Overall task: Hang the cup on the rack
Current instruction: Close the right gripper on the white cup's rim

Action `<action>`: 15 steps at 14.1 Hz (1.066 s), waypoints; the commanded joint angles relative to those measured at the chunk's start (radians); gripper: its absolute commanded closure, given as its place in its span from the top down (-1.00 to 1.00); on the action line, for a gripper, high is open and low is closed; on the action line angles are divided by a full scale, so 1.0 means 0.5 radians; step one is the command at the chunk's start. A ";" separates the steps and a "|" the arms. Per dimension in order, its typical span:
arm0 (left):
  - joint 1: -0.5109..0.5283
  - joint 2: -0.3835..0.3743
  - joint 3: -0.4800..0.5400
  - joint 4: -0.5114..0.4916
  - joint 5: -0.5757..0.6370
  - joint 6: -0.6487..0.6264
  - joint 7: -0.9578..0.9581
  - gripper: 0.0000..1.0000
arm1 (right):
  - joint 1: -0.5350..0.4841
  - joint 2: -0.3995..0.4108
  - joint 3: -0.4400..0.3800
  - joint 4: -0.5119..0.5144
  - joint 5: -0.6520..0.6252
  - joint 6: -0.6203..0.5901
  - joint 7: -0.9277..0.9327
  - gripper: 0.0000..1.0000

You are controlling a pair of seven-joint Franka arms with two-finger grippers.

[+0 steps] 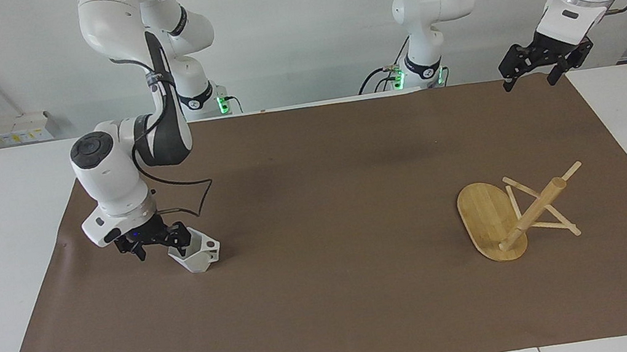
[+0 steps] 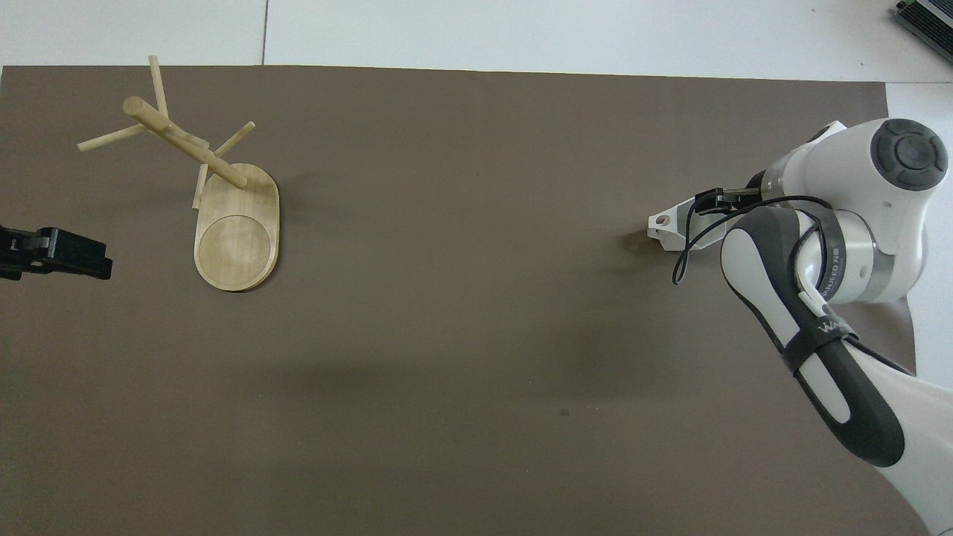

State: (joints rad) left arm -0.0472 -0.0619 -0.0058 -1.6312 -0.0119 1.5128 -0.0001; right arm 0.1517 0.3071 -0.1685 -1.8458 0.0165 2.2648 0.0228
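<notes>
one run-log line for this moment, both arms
stage: grasp cup | right gripper: at rim of cup on mat, right arm's end | left gripper: waiting, raised over mat edge | rack: upright, left arm's end, no cup on it

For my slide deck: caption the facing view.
Right gripper is open at the white cup on the brown mat; left gripper waits raised, apart from the rack.
</notes>
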 commanded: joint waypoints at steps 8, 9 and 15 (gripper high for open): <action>-0.007 -0.066 0.009 -0.091 -0.022 0.027 -0.021 1.00 | 0.013 -0.010 0.006 -0.011 0.019 0.008 -0.049 -1.00; -0.007 -0.066 0.009 -0.091 -0.022 0.027 -0.021 1.00 | 0.013 -0.010 0.006 -0.011 0.019 0.008 -0.042 -1.00; -0.007 -0.066 0.009 -0.091 -0.022 0.030 -0.021 1.00 | 0.013 -0.010 0.006 0.010 0.173 -0.026 -0.039 -1.00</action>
State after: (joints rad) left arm -0.0472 -0.0679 -0.0058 -1.6447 -0.0119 1.5135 -0.0002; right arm 0.1632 0.3042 -0.1681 -1.8435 0.0643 2.2648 0.0212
